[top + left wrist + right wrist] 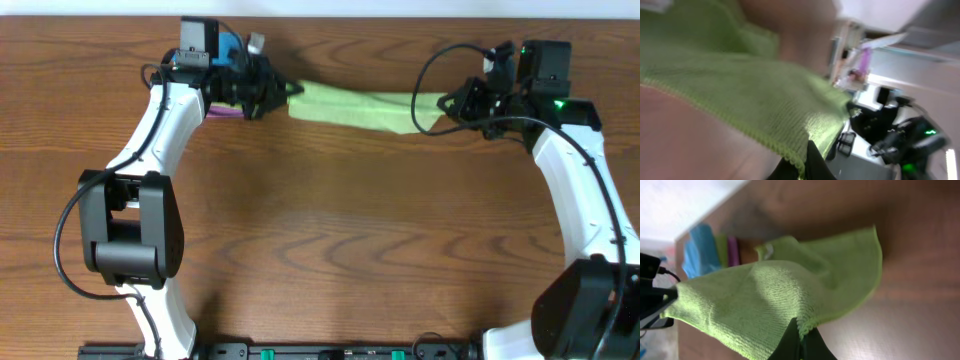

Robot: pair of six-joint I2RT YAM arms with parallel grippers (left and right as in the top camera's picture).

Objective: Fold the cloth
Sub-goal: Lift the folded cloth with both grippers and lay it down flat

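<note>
A lime-green cloth (355, 105) hangs stretched between my two grippers near the table's far edge. My left gripper (278, 92) is shut on its left corner; in the left wrist view the cloth (740, 95) crosses the left and middle of the frame and its hem is pinched between the black fingers (801, 170). My right gripper (447, 108) is shut on the right corner; in the right wrist view the cloth (765, 300) drapes from the fingers (801, 342), with a folded lobe sagging toward the table.
A purple item (224, 113) lies under the left arm at the far left; blue and purple things (702, 250) show past the cloth in the right wrist view. The wooden table (340, 240) spreads toward the front.
</note>
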